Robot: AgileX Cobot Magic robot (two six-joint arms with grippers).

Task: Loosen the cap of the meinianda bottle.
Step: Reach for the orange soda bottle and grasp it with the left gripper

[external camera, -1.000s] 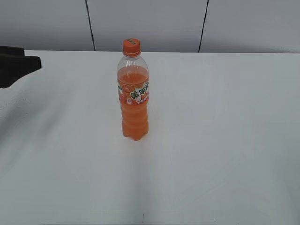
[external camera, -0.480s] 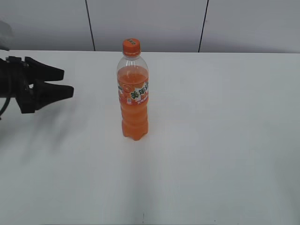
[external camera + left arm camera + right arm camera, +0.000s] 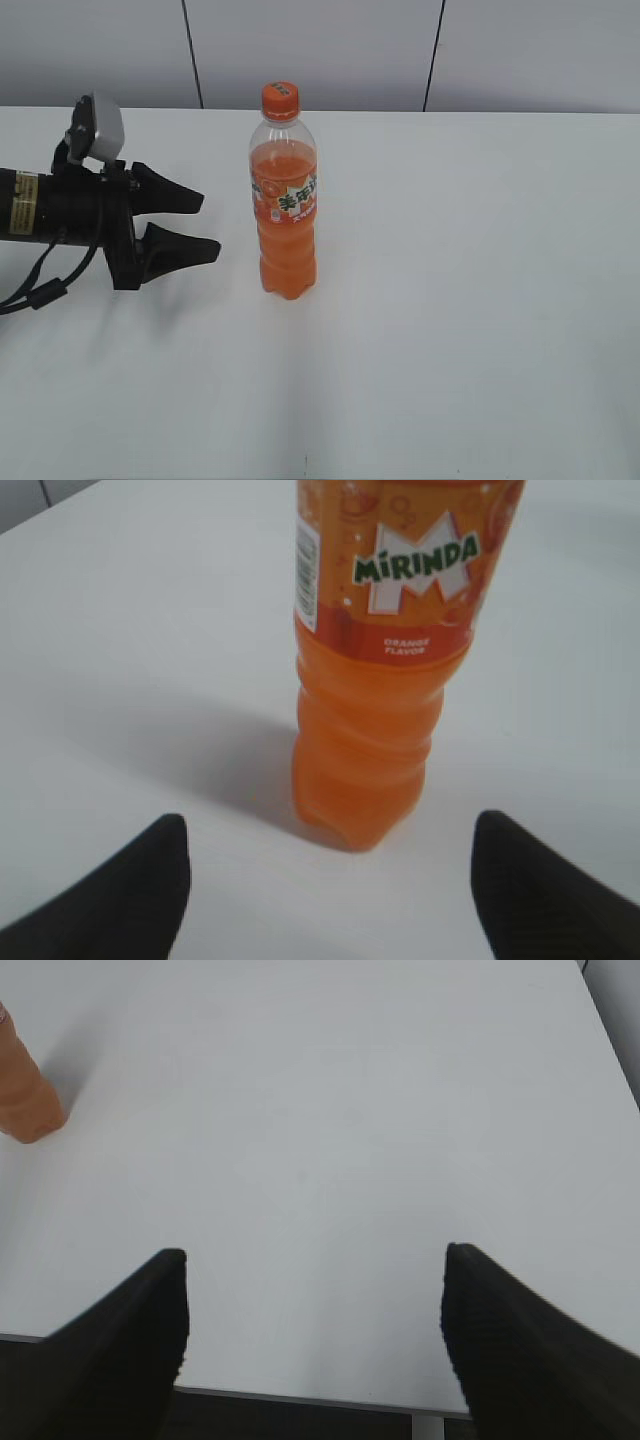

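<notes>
The meinianda bottle (image 3: 285, 215) stands upright mid-table, filled with orange drink, with its orange cap (image 3: 280, 98) on top. My left gripper (image 3: 205, 226) is open and empty, just left of the bottle's lower half and apart from it. In the left wrist view the bottle (image 3: 385, 670) stands ahead between the open jaws (image 3: 330, 845); the cap is out of that view. My right gripper (image 3: 315, 1275) is open and empty over the table's near edge; the bottle's base (image 3: 25, 1090) shows at the far left of its view. The right gripper is not in the exterior view.
The white table (image 3: 480, 300) carries only the bottle. A grey panelled wall (image 3: 320, 50) runs behind it. The table's front edge (image 3: 300, 1397) lies under the right gripper.
My left arm has moved right into view toward the bottle, its jaws open. The bottle has not moved.
</notes>
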